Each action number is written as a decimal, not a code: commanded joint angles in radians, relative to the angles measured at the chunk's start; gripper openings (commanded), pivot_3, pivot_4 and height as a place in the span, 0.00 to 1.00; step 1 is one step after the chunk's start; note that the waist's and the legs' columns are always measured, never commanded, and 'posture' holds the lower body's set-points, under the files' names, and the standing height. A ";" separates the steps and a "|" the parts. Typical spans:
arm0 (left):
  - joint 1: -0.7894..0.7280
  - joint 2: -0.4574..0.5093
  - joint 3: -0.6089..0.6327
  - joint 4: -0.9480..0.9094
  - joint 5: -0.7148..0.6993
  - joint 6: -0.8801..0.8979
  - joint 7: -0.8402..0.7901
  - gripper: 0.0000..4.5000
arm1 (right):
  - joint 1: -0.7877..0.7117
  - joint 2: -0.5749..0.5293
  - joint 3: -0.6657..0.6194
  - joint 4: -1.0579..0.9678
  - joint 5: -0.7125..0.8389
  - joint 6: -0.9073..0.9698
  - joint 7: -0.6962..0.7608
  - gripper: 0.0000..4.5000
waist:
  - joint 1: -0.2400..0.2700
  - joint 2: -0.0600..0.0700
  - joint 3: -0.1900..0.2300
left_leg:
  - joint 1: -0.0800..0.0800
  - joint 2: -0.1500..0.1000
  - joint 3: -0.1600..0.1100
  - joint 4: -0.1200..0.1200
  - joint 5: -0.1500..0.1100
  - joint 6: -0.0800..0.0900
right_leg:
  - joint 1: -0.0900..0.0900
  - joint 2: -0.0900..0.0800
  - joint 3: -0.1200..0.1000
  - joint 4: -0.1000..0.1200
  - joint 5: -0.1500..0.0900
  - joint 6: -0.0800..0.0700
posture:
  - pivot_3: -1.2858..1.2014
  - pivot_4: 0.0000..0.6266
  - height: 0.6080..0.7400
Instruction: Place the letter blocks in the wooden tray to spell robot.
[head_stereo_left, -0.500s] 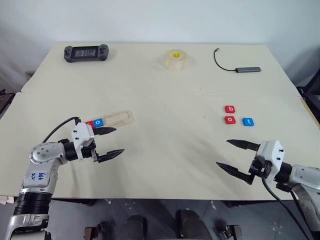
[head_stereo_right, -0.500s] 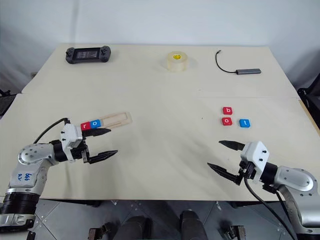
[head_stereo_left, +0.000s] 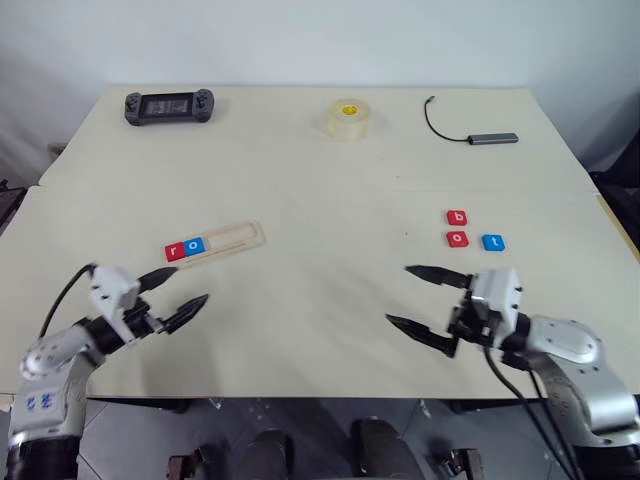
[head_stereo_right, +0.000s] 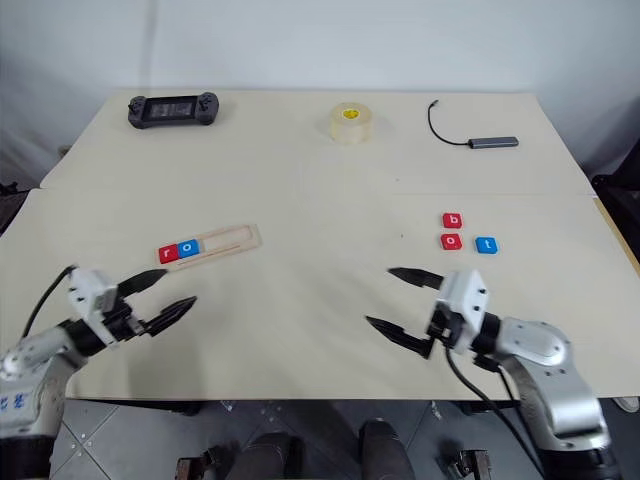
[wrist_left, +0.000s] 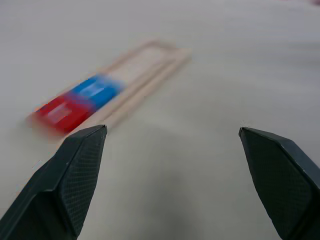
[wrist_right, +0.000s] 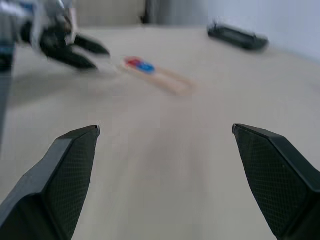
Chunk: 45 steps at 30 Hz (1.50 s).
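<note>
Wooden tray on table's left holding red r and blue o, loose b, o, t at right, left gripper and right gripper both spread wide, empty.

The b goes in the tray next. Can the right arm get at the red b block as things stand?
Probably yes. The red b block lies alone on bare table, just beyond the open right tool, with only the o block nearer.
</note>
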<state>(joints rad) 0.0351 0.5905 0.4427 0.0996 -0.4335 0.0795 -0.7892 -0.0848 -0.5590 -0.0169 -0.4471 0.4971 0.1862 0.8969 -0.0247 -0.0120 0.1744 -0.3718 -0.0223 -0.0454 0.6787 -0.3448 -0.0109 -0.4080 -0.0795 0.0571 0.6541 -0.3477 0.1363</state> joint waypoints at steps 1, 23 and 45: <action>0.025 -0.008 0.086 0.055 -0.020 -0.031 0.052 1.00 | -0.038 0.028 0.024 -0.101 0.014 0.047 -0.075 0.99 | 0.006 0.000 0.000 | 0.000 0.000 -0.001 0.000 0.000 0.000 | 0.000 0.000 0.000 0.000 0.000 0.000 | 0.52 0.24 1.00; -0.863 0.237 -0.356 1.023 0.338 -0.374 -0.467 1.00 | 0.050 -0.085 -0.111 -0.192 0.067 0.155 -0.111 0.99 | 0.001 -0.003 -0.001 | -0.002 -0.003 0.001 0.000 -0.002 0.003 | -0.003 0.000 -0.024 0.004 0.002 -0.003 | 0.52 0.24 1.00; -0.888 0.245 -0.384 1.163 0.439 -0.327 -0.464 1.00 | 0.105 -0.087 -0.170 -0.250 0.081 0.190 -0.184 0.99 | -0.003 -0.003 -0.001 | -0.002 -0.003 0.001 0.003 -0.002 0.004 | -0.003 -0.002 -0.023 0.006 0.002 -0.003 | 0.52 0.24 1.00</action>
<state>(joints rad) -0.8868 0.8305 0.0632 1.2594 0.0004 -0.2694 -1.2178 0.0181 -0.6428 -0.1646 -0.6480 0.5624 0.3821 0.7244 -0.0273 -0.0149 0.1736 -0.3738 -0.0255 -0.0439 0.6814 -0.3470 -0.0068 -0.4105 -0.0817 0.0338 0.6604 -0.3461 0.1337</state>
